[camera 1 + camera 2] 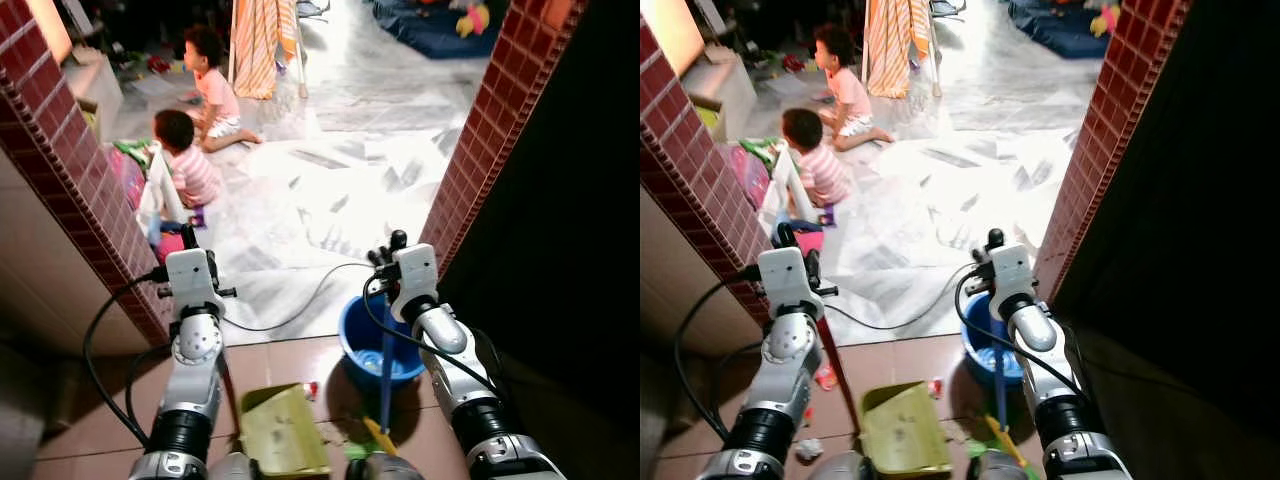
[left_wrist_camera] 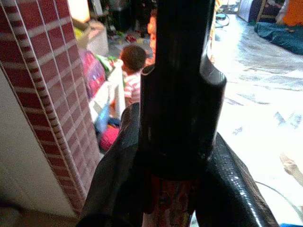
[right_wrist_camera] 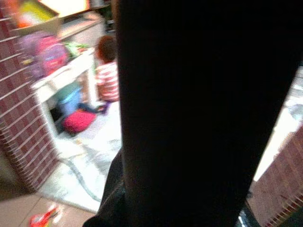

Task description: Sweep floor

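1. We see our left tool [image 2: 175,189] clamped on a dark upright handle [image 2: 177,94]; below it lies the yellow-green plastic dustpan [image 1: 283,430].
2. Our right tool [image 1: 392,250] grips the blue broom stick [image 1: 386,380], beside the round blue plastic bucket [image 1: 360,345], on the brown tiled floor [image 1: 270,365].

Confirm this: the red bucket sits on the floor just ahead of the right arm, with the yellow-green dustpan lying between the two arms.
Wrong colour. The bucket is blue, as the left eye view shows. It does sit just ahead of the right arm, and the yellow-green dustpan lies between the two arms.
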{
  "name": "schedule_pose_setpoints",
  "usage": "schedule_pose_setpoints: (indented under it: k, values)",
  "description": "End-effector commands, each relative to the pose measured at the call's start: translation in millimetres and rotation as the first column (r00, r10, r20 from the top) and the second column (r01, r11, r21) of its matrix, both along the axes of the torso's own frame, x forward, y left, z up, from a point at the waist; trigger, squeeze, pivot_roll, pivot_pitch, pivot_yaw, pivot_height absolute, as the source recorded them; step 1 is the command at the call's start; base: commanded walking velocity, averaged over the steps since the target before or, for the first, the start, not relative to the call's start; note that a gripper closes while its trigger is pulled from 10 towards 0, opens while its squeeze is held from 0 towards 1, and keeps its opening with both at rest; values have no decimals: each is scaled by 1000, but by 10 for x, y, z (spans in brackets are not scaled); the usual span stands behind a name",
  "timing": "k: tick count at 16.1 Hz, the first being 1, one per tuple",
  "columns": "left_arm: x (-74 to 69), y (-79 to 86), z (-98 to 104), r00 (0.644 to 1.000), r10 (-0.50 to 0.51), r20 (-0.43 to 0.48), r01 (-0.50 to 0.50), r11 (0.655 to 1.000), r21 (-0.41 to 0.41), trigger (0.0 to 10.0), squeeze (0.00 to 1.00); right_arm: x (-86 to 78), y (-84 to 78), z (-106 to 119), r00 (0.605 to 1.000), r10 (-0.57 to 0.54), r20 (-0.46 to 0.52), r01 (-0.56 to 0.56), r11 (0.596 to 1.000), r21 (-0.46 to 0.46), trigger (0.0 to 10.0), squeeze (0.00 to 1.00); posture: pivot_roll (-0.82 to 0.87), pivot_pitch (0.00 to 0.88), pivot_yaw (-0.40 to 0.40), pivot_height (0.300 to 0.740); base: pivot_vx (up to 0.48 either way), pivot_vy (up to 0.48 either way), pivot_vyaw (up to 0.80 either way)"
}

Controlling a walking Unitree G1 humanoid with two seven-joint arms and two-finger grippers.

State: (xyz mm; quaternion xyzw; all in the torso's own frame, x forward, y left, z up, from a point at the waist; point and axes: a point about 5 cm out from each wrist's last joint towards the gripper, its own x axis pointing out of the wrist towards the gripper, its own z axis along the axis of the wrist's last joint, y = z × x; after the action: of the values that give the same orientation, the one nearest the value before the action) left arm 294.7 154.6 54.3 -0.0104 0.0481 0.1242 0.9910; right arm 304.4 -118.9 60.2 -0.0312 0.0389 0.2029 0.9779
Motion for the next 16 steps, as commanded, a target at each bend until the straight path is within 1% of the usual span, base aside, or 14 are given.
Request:
schedule_pose_setpoints:
  k: [1,3,4,5,6,8,9,10,12,13,15,16]
  values:
    - [20,-1,60,999,15,41,-15,1000,-9,10000,0,25,113,81,996,87,11,-87,996,32,10000,0,-75,0,-57,740,0,0,0]
    - [28,20,49,999,23,35,-22,1000,-7,10000,0,71,187,170,986,160,48,-162,986,43,10000,0,-58,0,-62,740,0,0,0]
    - [45,15,64,999,19,29,-19,1000,18,10000,0,111,205,241,984,153,88,-157,987,44,10000,0,-56,0,-62,740,0,0,0]
    - [75,-25,133,999,-5,52,3,999,41,10000,0,159,200,329,982,135,135,-141,989,37,10000,0,-21,0,-45,740,0,0,0]
    - [83,-59,161,998,-18,61,15,999,49,10000,0,182,192,378,981,119,157,-127,991,42,10000,0,-15,0,-45,740,0,0,0]
    - [47,-148,142,996,-53,65,49,998,48,10000,0,200,151,450,976,91,197,-102,994,49,10000,0,-34,0,-36,740,0,0,0]
    - [28,-164,94,997,-60,47,58,998,38,10000,0,203,140,461,975,88,202,-101,993,57,10000,0,-39,0,-33,740,0,0,0]
    - [14,-167,39,997,-76,23,76,996,39,10000,0,225,91,500,971,62,230,-76,996,53,10000,0,-50,0,-15,740,0,0,0]
    - [62,-141,72,996,-81,24,80,996,42,10000,0,302,-57,561,964,-37,265,29,999,34,10000,0,-60,0,7,740,0,0,0]
    - [71,-136,77,996,-81,24,80,996,43,10000,0,312,-85,572,961,-56,272,50,998,28,10000,0,-61,0,9,740,0,0,0]
    - [75,-136,77,995,-92,21,91,995,45,10000,0,327,-221,580,947,-132,293,139,990,-6,10000,0,-73,0,26,740,0,0,0]
    - [70,-137,71,995,-95,20,94,995,44,10000,0,324,-242,575,943,-145,298,156,988,-14,10000,0,-78,0,31,740,0,0,0]
